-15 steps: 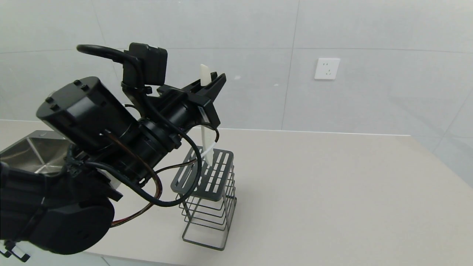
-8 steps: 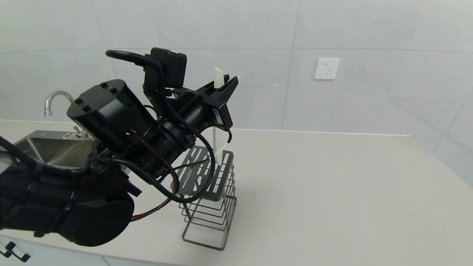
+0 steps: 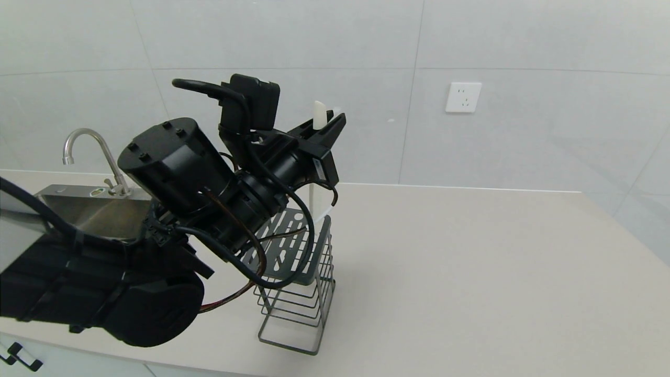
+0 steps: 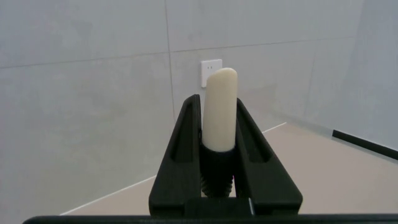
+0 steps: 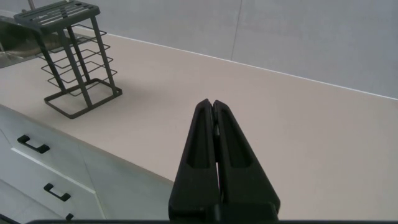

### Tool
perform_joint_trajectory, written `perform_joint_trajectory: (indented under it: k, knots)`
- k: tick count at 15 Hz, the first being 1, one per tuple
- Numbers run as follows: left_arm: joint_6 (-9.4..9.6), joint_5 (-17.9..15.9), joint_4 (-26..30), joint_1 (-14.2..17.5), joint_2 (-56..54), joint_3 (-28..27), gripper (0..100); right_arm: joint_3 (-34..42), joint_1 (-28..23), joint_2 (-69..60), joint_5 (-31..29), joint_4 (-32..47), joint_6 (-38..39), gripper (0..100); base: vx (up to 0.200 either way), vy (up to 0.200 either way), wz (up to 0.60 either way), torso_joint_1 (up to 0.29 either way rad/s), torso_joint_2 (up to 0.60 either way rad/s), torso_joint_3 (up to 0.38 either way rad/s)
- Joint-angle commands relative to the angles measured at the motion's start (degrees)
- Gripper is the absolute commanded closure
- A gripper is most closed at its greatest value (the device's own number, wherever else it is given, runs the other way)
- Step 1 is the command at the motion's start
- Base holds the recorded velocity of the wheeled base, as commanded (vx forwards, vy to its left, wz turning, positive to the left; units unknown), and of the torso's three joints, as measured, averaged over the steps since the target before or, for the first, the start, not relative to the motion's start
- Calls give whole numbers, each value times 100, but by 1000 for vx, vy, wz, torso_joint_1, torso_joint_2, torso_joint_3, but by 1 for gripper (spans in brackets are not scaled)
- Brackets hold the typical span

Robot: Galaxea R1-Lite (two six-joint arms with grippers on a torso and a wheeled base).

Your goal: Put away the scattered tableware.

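My left gripper is shut on a white utensil and holds it upright over the counter. Its rounded cream handle sticks out between the fingers of the left gripper. The thin white lower part hangs down to the far right edge of the dark slotted top of a wire rack. Whether the tip sits in a slot is hidden by the arm. My right gripper is shut with nothing in it, above the counter's front edge, well apart from the rack.
A steel sink with a curved faucet lies at the left of the beige counter. A wall socket sits on the tiled wall behind. White drawers run below the counter's front edge.
My left arm has carried the white utensil to the right and slightly lower, toward the rack's far right edge, uncovering the faucet. The rack has not moved.
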Motion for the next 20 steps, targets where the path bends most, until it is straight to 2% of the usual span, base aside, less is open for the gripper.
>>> perform_joint_trajectory:
  k: [1,5,8,20]
  knots:
    - [-3,4,2,-8,86,-1,100,0,1,28,3,-2,0,100,0,0,0,0,0,0]
    - [-3,22,-59,177,86,-19,100,0,1,28,3,-2,-8,100,0,0,0,0,0,0]
    - [-3,57,-68,98,112,-10,100,0,1,28,3,-2,-8,100,0,0,0,0,0,0]
    - [-3,66,-68,106,270,-10,100,0,1,28,3,-10,-8,100,0,0,0,0,0,0]
